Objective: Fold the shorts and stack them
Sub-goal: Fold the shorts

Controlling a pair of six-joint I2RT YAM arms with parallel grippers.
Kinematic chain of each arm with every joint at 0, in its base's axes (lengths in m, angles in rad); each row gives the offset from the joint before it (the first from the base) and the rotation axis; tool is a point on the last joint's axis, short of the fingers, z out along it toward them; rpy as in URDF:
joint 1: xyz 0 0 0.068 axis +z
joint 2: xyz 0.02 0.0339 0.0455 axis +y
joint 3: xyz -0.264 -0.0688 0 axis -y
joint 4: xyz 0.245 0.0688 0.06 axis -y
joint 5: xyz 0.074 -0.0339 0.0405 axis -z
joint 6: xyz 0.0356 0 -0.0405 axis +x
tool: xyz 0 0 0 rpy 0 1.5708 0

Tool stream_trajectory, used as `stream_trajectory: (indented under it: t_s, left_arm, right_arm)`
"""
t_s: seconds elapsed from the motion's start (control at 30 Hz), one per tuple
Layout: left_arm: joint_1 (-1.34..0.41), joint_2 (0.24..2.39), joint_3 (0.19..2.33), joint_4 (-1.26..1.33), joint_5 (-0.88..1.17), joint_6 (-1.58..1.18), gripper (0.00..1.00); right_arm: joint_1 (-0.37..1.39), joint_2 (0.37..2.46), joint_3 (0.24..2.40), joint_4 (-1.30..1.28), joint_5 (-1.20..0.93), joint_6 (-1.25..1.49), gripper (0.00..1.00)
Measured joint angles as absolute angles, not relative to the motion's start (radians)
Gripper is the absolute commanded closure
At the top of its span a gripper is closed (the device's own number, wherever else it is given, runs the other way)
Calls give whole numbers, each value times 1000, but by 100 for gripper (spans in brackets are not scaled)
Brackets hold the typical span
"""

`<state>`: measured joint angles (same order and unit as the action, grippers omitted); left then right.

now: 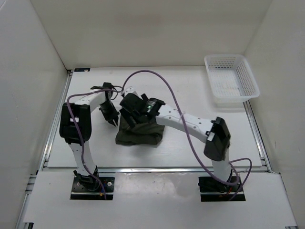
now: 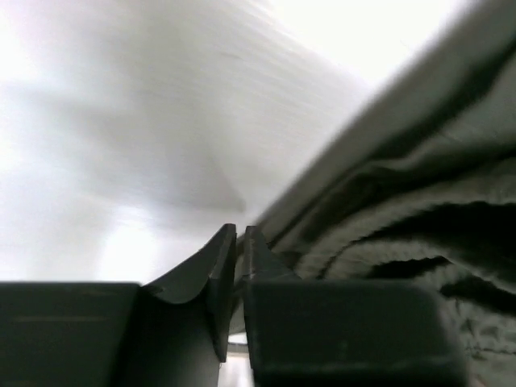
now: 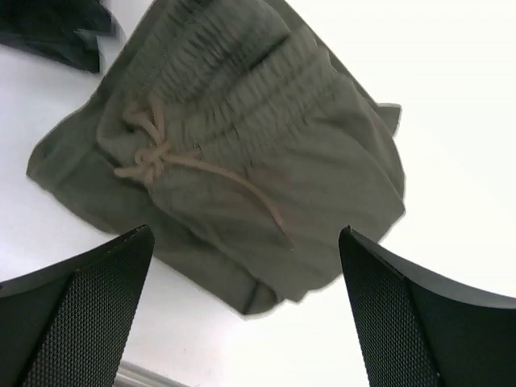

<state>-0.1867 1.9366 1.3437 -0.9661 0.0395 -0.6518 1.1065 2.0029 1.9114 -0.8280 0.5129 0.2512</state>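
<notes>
The dark olive-green shorts [image 1: 139, 134] lie folded in a compact bundle on the white table between the two arms. In the right wrist view the shorts [image 3: 242, 137] show their gathered waistband and the tan drawstring [image 3: 161, 157] on top. My right gripper [image 1: 127, 117] hovers over the bundle's far left part; the right gripper [image 3: 246, 231] stands wide open with nothing between its fingers. My left gripper [image 1: 113, 120] sits just left of the bundle. In its own view the left gripper [image 2: 239, 234] has its jaws nearly together, with the shorts [image 2: 403, 201] beside them on the right.
A white plastic mesh basket [image 1: 231, 81] stands at the far right corner of the table. White walls enclose the table on the left, back and right. Purple cables arc over both arms.
</notes>
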Motion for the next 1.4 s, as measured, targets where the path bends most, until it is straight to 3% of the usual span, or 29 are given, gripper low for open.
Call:
stream_trajectory:
  t_s: [0.17,0.33,0.6,0.77,0.83,0.93,0.97,1.0,1.03,1.27,1.4]
  left_arm:
    - [-113,1877,1391,-1016,10,-634,75]
    - [-165,1815,1506,-1047,-23,-607,74]
    - [-415,1916,1761,-1085,-16,-534,12]
    - [-471,2075,1876,-1094,19,-514,9]
    - [-466,2140,1900,-1090,27,-511,13]
    - [-459,2207,1906,-1095,46,-509,38]
    - [-457,2220,1907,-1097,51,-509,51]
    - [-455,2229,1907,-1099,56,-509,74]
    - [-455,2231,1907,-1101,58,-509,87]
    - [-451,2183,1911,-1144,40,-514,90]
    - [-424,2042,1851,-1158,37,-537,90]
  right_arm:
    - [1022,1724,1628,-762,488,306,28]
    - [780,1491,1356,-724,449,392,26]
    - [677,1448,1146,-731,350,464,19]
    - [640,1422,1146,-722,332,471,19]
    - [629,1410,1146,-721,329,471,19]
    - [613,1391,1139,-713,329,471,19]
    - [607,1383,1132,-710,328,471,19]
    - [602,1378,1126,-709,327,471,19]
    - [595,1373,1120,-708,326,470,19]
    - [566,1369,1114,-707,325,461,19]
    - [563,1369,1114,-707,325,459,19]
